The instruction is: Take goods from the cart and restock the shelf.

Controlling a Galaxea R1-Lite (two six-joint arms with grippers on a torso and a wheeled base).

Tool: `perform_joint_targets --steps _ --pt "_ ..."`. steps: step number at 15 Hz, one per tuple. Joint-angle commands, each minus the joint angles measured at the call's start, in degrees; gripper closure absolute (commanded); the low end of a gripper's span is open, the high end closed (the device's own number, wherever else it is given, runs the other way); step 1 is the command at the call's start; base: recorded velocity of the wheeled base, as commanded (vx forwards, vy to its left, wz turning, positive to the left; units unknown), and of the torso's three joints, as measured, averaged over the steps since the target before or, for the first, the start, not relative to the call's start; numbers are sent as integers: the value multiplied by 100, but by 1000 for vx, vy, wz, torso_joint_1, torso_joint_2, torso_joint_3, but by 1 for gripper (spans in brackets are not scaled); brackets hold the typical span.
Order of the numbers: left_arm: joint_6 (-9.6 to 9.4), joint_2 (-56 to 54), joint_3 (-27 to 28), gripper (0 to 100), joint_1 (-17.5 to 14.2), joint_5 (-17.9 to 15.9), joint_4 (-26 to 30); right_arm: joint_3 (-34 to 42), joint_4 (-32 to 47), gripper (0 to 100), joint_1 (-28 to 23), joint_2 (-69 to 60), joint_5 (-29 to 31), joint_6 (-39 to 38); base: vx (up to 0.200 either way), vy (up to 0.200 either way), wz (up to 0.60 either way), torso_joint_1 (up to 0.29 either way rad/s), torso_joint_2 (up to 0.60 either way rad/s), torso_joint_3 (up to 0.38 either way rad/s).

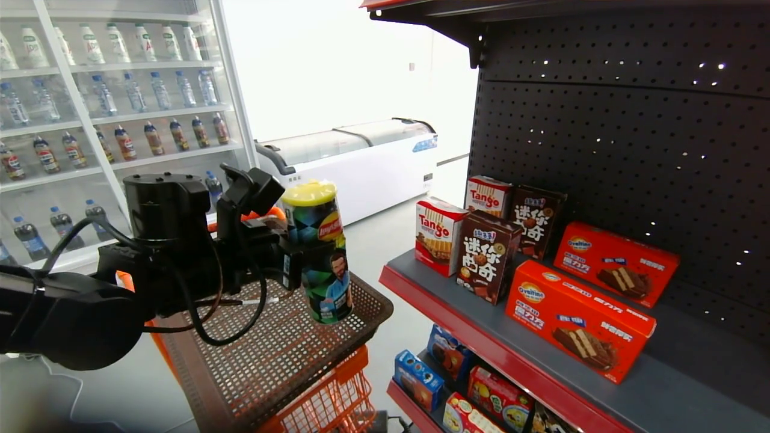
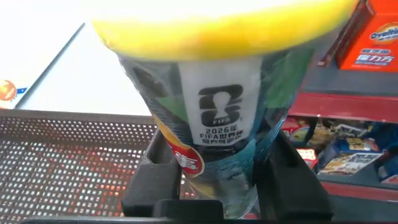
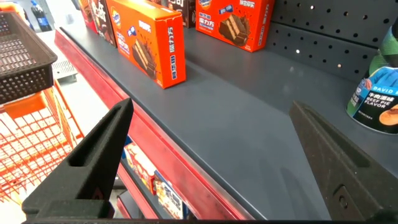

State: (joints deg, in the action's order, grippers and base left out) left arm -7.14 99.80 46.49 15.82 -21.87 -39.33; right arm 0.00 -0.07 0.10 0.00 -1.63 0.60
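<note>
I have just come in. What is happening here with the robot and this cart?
The robot is restocking a shop shelf. Its left gripper is shut on a chip can with a yellow lid, held above the brown basket of the cart, beside the shelf. The right gripper is open and hovers over a bare part of the grey shelf board, near orange boxes and another can standing there.
</note>
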Motion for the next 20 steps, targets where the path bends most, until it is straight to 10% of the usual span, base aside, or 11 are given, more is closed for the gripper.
perform_joint_targets --steps 1,14,20 --pt "2 -312 35 100 96 34 145 0 -1 0 -1 0 -4 2 0 0 0 0 0 0" --pt "-24 -1016 -492 100 562 -221 303 0 -1 0 -1 0 -4 2 0 0 0 0 0 0" --pt "2 -1745 -571 100 641 -10 1419 0 -1 0 -1 0 -4 11 0 0 0 0 0 0"
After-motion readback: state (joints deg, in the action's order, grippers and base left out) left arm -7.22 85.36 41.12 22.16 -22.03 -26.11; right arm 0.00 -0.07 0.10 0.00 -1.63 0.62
